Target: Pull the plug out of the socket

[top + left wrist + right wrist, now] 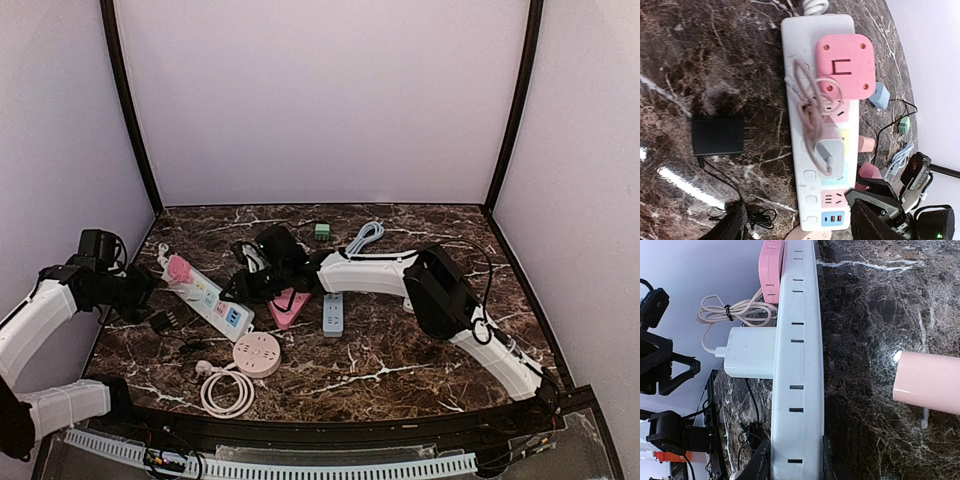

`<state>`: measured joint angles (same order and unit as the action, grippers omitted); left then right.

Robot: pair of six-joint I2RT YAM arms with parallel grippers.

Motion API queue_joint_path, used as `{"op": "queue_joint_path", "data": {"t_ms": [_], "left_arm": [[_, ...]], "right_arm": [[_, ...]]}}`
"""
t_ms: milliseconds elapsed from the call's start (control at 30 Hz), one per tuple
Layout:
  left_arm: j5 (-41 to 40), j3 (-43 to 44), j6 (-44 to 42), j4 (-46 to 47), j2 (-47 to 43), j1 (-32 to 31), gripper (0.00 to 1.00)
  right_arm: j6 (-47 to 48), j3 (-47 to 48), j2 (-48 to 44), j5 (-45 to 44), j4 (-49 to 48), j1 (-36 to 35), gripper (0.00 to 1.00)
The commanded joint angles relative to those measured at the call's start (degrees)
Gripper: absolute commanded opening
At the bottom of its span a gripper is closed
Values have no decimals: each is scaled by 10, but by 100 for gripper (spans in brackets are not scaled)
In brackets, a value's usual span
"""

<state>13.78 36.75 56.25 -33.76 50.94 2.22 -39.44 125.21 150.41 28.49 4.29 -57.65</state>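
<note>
A white power strip [207, 296] lies on the marble at the left. A white charger plug [829, 150] with a coiled pink cable [807, 100] sits in its middle socket, and a pink adapter [845, 62] is at its far end. My right gripper [794, 462] is shut on the strip's near end, one finger on the socket face, one on the back; in the top view it [250, 283] reaches in from the right. The charger [751, 352] sticks out sideways in the right wrist view. My left gripper [140, 290] is open and empty, just left of the strip, fingers wide apart [807, 230].
A black adapter [717, 135] with a thin black cable lies left of the strip. A round pink socket [257, 353], a coiled white cable [228, 390], a pink block [290, 307], a small blue-white strip [333, 313] and a green plug [322, 231] lie around.
</note>
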Motion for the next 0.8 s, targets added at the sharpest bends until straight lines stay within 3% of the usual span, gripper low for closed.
{"op": "queue_joint_path", "data": {"t_ms": [0, 433, 767], "left_arm": [[41, 22, 30, 70, 39, -44, 71], [39, 44, 25, 188, 210, -64, 67], [46, 26, 37, 261, 266, -54, 37]], "right_arm": [[17, -3, -27, 4, 13, -3, 27], [31, -1, -33, 24, 35, -3, 27], [32, 15, -26, 51, 46, -3, 28]]}}
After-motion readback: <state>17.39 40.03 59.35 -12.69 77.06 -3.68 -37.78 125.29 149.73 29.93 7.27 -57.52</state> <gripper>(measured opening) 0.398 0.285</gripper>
